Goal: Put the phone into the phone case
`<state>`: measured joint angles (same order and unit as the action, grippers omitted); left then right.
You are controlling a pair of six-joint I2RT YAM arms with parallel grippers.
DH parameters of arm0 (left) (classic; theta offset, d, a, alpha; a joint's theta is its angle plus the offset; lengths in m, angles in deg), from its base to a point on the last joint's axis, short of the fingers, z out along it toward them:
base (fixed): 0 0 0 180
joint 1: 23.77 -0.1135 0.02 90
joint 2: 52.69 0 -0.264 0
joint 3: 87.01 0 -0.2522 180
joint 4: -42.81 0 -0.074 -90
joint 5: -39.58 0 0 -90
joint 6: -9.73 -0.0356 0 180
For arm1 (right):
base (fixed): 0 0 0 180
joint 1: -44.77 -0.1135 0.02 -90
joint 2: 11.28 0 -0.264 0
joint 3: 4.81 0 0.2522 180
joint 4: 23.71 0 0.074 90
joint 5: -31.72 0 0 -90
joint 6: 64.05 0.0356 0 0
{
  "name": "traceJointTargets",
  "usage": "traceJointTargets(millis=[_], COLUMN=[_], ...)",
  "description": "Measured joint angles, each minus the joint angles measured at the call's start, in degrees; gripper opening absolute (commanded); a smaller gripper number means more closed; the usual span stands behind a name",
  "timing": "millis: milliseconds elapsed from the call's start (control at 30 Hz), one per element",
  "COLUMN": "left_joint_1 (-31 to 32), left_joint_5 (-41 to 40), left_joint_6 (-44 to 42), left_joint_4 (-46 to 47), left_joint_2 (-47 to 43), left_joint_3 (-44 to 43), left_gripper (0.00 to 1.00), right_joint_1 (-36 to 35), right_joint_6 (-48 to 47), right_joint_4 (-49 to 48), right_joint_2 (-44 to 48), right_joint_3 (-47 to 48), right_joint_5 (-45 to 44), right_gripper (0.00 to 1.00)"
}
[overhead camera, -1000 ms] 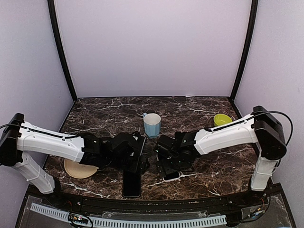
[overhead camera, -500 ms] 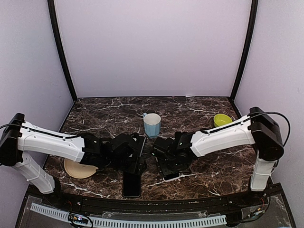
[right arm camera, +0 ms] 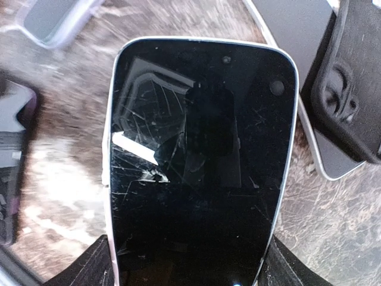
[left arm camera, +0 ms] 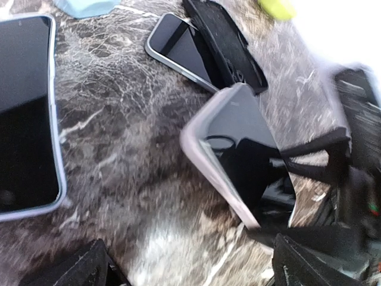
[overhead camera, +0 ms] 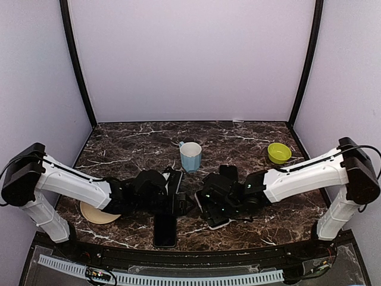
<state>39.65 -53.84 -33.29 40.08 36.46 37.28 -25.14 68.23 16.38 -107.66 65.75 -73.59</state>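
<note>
Left arm: low, reaching inward; tool (left arm camera: 190, 265) spread wide.
Right arm: low, reaching inward; tool (right arm camera: 186, 262) clamping the phone (right arm camera: 199, 149).

Nothing legible in any view.

The phone (right arm camera: 202, 161) in the right wrist view shows a dark screen with only scratches and glare. The black case (right arm camera: 351, 89) beside it bears moulded shapes but no letters. The left wrist view is blurred, so small print on the second phone (left arm camera: 24, 119) lying there, if any, may simply be lost.
</note>
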Motion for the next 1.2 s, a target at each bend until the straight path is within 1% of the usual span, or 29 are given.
traceJointTargets(millis=[33,133,233,300,367,400,433,467,500,533,567,600,633,667,700,733,767,800,867,900,933,967,1067,1100,1200], left_joint_1=[-1.0,-2.6,-2.8,-2.8,-2.8,-2.8,-2.8,-2.8,-2.8,-2.8,-2.8,-2.8,-2.8,-2.6,-2.5,-2.5,-2.4,-2.1,-2.0,-2.0,-1.9,-1.9,-1.9,-1.8,-0.2], left_joint_5=[1.6,4.4,7.0,8.2,8.7,8.8,8.9,9.0,9.2,9.6,10.4,11.2,11.8,12.7,13.6,14.4,15.8,16.4,17.0,17.3,17.6,18.1,20.2,20.8,21.6], left_joint_6=[1.2,3.8,4.5,4.5,4.5,4.6,4.4,4.5,4.5,4.5,4.4,4.4,4.3,4.3,4.2,4.4,4.2,4.2,4.3,4.2,4.0,2.9,-3.0,-4.8,-13.7], left_joint_4=[4.8,13.3,18.9,22.0,25.5,26.7,27.8,28.5,29.1,29.8,30.7,31.5,32.3,32.9,33.6,34.1,35.3,36.1,37.4,38.0,38.6,38.7,35.7,34.0,28.6], left_joint_2=[1.0,3.6,5.6,6.1,6.1,6.1,6.1,6.1,6.2,6.4,6.6,7.0,7.3,7.6,7.8,7.9,7.9,7.8,7.8,7.7,7.5,7.1,5.8,5.4,2.4], left_joint_3=[1.8,4.4,3.9,3.1,2.7,2.6,2.6,2.6,2.6,2.5,2.4,2.3,2.0,1.8,1.8,1.8,1.8,1.8,2.3,2.5,2.9,3.1,4.9,5.3,5.8], left_gripper=[0.99,0.99,0.98,0.94,0.85,0.76,0.71,0.63,0.59,0.51,0.46,0.35,0.30,0.21,0.18,0.10,0.07,0.02,0.00,0.00,0.00,0.00,0.00,0.00,0.00], right_joint_1=[-0.2,-0.8,-1.8,-2.6,-3.6,-4.1,-4.5,-4.9,-5.2,-5.5,-5.8,-5.9,-6.1,-6.2,-6.3,-6.4,-6.3,-6.4,-6.4,-6.4,-6.4,-6.4,-5.9,-5.4,-1.8], right_joint_6=[-0.5,-2.3,-4.2,-5.5,-6.8,-7.5,-8.0,-8.5,-9.1,-9.5,-10.2,-10.7,-11.2,-11.9,-12.3,-12.7,-13.1,-13.4,-14.1,-14.4,-14.7,-15.3,-19.3,-20.7,-23.8], right_joint_4=[-1.1,-4.3,-6.8,-8.0,-9.3,-10.1,-10.6,-11.4,-12.2,-12.9,-13.4,-13.7,-13.8,-14.0,-14.0,-14.1,-14.9,-15.8,-17.7,-18.2,-18.5,-18.5,-16.8,-16.6,-16.9], right_joint_2=[1.3,5.1,8.4,9.9,11.5,12.4,13.0,13.9,14.8,15.7,16.5,17.1,17.3,17.4,17.4,17.4,17.5,17.9,19.5,20.4,21.1,21.7,26.1,27.9,32.3], right_joint_3=[-0.7,-3.0,-4.7,-5.6,-6.6,-7.1,-7.5,-8.1,-8.8,-9.4,-10.1,-10.6,-10.9,-11.1,-11.2,-11.5,-12.2,-12.8,-14.5,-15.1,-15.6,-15.7,-15.7,-15.7,-15.7], right_joint_5=[-0.2,-1.4,-2.9,-3.9,-4.7,-5.1,-5.3,-5.4,-5.6,-5.7,-5.8,-5.7,-5.6,-5.3,-5.0,-4.6,-4.2,-3.9,-3.3,-2.9,-2.4,-1.6,4.5,7.5,17.8], right_gripper=[0.34,0.34,0.34,0.34,0.33,0.33,0.33,0.33,0.33,0.33,0.33,0.33,0.34,0.34,0.36,0.38,0.42,0.49,0.81,0.90,0.97,0.98,0.98,0.98,0.98])
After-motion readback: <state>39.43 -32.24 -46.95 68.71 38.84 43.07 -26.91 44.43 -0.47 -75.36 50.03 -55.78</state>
